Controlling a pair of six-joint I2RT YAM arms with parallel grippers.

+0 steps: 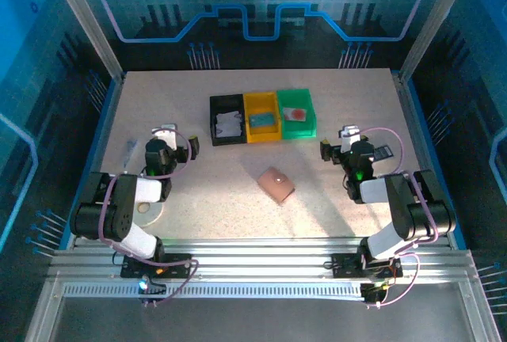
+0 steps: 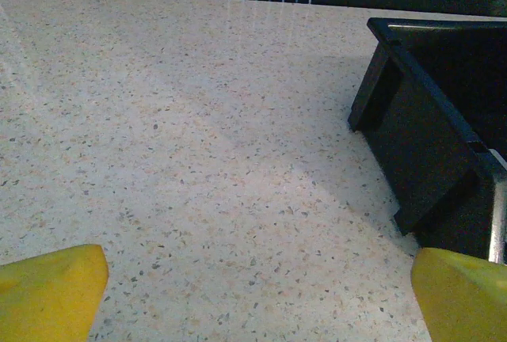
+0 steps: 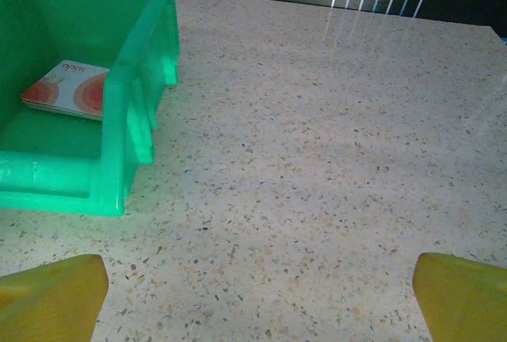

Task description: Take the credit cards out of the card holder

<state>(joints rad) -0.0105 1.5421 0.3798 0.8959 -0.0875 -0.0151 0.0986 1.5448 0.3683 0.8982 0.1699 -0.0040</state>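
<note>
Far left: left end effector [image 1: 176, 146] hovering low over the speckled surface [image 1: 198, 191], yellow fingers [image 2: 51, 290] spread fully apart, gripping nothing. Just to its right, the black bin [image 2: 420, 144]: hard moulded plastic, square-cornered, matte. Touching that one, the yellow bin [image 1: 247, 116], same shape, glossier.

Centre: card holder [image 1: 276, 184] lying closed and slightly askew on the bare surface, nearer than the row of bins, well apart from both arms. Pinkish-tan, rounded corners, leather-like with a soft sheen. Probably light and supple, apt to slide on the smooth stone-like top and to flop if lifted by one flap. Best pinned flat through one cover near the fold, then opened at the free edge with the other arm. Credit cards presumably tucked inside: thin, stiff, slick, so worth pinching by an exposed edge and drawing straight out along the pocket.

Further right: green bin [image 3: 127, 120], translucent shiny plastic with a ribbed outer wall, and inside it a flat printed card [image 3: 67, 89], pale with reddish patches.

Far right: right end effector [image 1: 356, 148], fingers [image 3: 463, 294] likewise at full spread, empty, poised above plain surface beside the green bin.
</note>
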